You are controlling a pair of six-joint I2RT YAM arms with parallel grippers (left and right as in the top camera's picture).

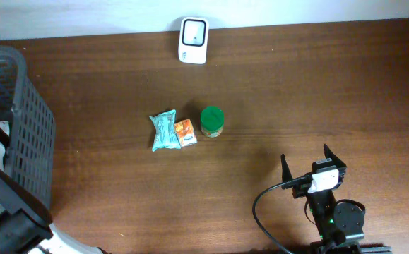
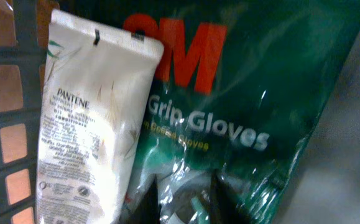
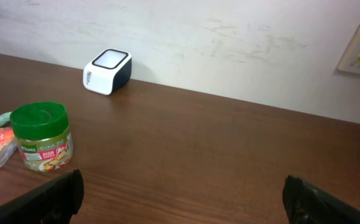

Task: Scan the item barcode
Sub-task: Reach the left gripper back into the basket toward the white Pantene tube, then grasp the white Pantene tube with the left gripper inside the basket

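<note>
1. Step in hand, as you should read it: picking an item out of the dark grey plastic mesh basket (image 1: 27, 120) at the table's left end. No scan has begun.
2. The left gripper (image 2: 184, 202) is down inside the basket, its fingertips (image 2: 147, 205) set narrow, with crinkled film of the glossy green 3M Grip Gloves bag (image 2: 248, 93) between them. You cannot tell whether they really pinch the film or only sit against it.
3. The white Pantene tube (image 2: 86, 124) lies across the bag's left side, touching it. Watch that it does not ride up with the bag.
4. The right gripper (image 3: 180, 199) hangs over the brown wooden table (image 1: 296, 85) near the front right, fingers spread wide, nothing in them.
5. The white boxy barcode scanner (image 1: 193, 30) sits at the back edge, well apart from the basket.
6. Mid-table, in a row: a teal pouch (image 1: 164, 130), a small orange packet (image 1: 185, 132) and a green-lidded jar (image 1: 212, 121).
7. Next move calls for a firm hold, a lift clear of the basket wall, then the barcode turned to the scanner. The barcode is not visible yet.
</note>
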